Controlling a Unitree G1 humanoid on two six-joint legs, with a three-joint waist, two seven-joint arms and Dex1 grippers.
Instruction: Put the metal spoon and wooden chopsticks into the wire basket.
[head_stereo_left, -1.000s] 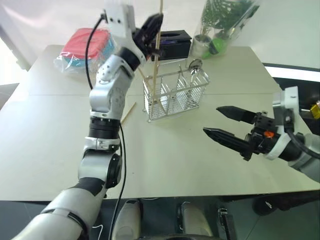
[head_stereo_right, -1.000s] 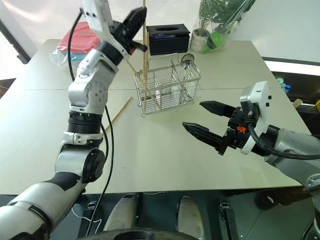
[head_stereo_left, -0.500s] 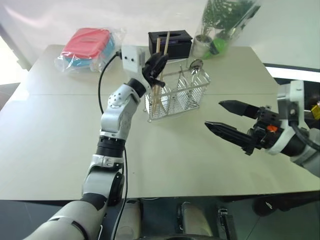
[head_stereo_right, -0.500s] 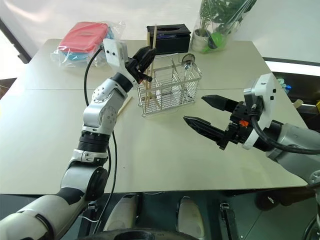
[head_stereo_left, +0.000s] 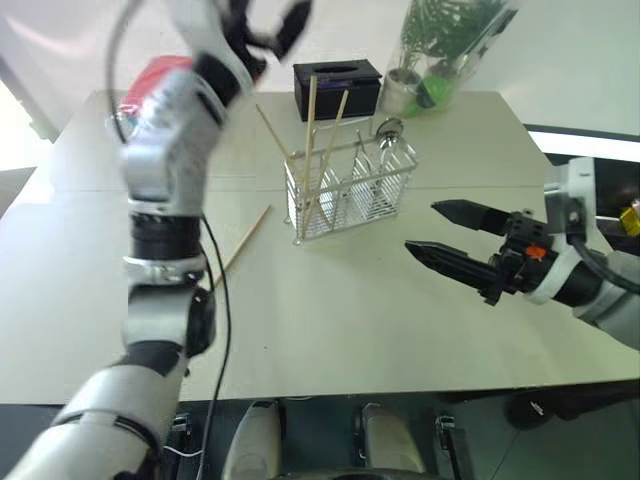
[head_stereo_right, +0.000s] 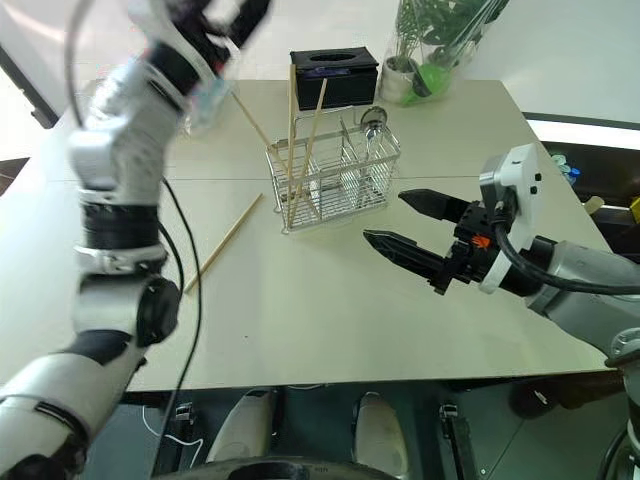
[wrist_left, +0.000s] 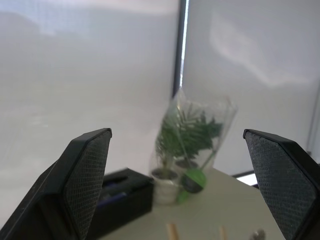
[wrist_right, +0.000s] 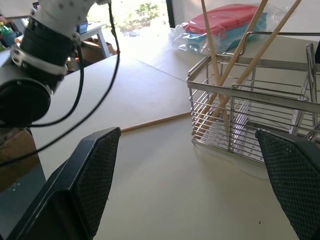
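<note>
Silver wire forms the cutlery basket (head_stereo_left: 350, 193) that stands toward the far middle of a pale table (head_stereo_left: 330, 320), with three wooden chopsticks (head_stereo_left: 311, 130) leaning upright in its left end compartment, their tips fanning out well above the rim. A fourth chopstick (head_stereo_left: 242, 237) lies flat on the tabletop just left of the basket, apart from it and angled toward the near left. The metal spoon (head_stereo_left: 388, 128) stands in a right-hand compartment, its round bowl poking up over the far rim. High above the table's far left, the left gripper (head_stereo_left: 268, 22) hangs in the air with its black fingers spread wide and nothing between them; the left wrist view looks out between those parted fingers (wrist_left: 87, 172) toward a bagged green plant (wrist_left: 190, 145) and a black tissue box (wrist_left: 122, 192) at the table's far edge. The right gripper (head_stereo_left: 450, 238) hovers level over the right side of the table, pointing left at the basket, its two long fingers likewise held apart and empty, with a stretch of bare tabletop between its tips and the basket's right end. A red and blue bundle in clear plastic (wrist_right: 227, 20) sits at the far left corner, well away from the basket. Broad open surface runs along the whole near edge of the table, and the right edge lies close beneath the right forearm.
</note>
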